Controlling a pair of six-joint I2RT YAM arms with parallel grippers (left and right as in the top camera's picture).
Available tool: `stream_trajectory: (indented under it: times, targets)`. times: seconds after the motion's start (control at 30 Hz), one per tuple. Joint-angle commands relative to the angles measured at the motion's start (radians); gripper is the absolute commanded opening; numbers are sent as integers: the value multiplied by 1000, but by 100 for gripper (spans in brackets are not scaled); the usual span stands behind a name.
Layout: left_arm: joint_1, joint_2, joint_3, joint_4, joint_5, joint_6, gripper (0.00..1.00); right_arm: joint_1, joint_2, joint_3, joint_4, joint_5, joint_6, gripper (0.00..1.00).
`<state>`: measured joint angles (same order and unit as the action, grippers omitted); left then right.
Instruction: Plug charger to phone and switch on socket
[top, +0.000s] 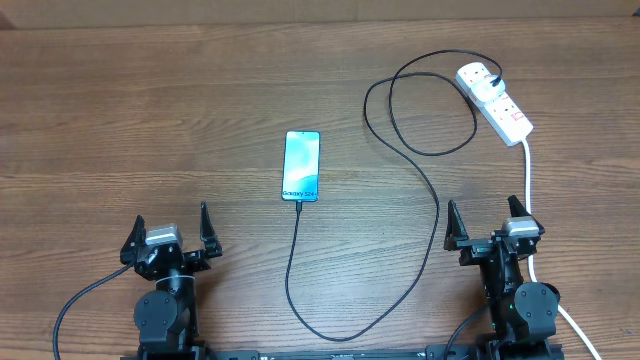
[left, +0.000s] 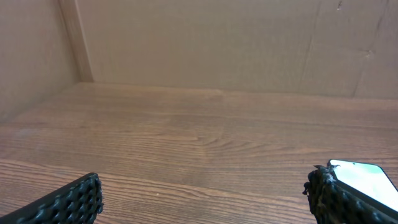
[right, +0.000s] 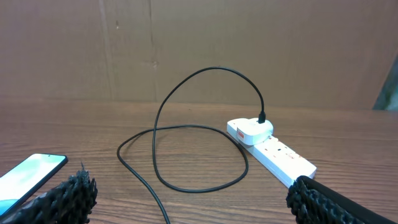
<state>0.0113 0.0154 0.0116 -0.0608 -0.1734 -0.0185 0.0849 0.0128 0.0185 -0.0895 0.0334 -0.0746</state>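
Phone (top: 301, 166): lies flat mid-table, screen up and lit, short edge toward the arms, ahead and right of the left gripper (top: 170, 225). Leaves the port edge facing the robot, easy to reach.

Charger (top: 438, 215): meets the phone's near edge at the tip. Looks plugged in, though how fully it is seated cannot be judged from overhead. Runs toward the robot, curves round between the 2 arms, climbs back up the table, crosses itself in 1 wide loop, and ends at the white plug (top: 478, 78) in the socket (top: 497, 103).

Socket: sits far right, angled, well ahead of the right gripper (top: 483, 212). Red switch marks visible; on or off too small to tell. Judged as the step left.

Left gripper: jaws spread full wide, nothing between them, well above the table (top: 150, 120). Right gripper: same, fully apart and empty, aimed toward the socket in the wrist view.

Obstacles: cable loop lies left of the socket, and 1 arc stands up off the wood by the plug. Thick white lead (top: 527, 175) runs from the socket back past the right arm, just beside it. Worth approaching the switch from above, clear of both.
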Motion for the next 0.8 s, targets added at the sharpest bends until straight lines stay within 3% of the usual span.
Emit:
stream_trajectory:
  times: [0.0, 0.77]
  targets:
    - [7, -13, -7, -2, -17, 23, 100, -5, -10, -10, 7, 2, -2, 100]
    - [7, -12, -6, -5, 35, 11, 100, -5, -10, -10, 7, 1, -2, 100]
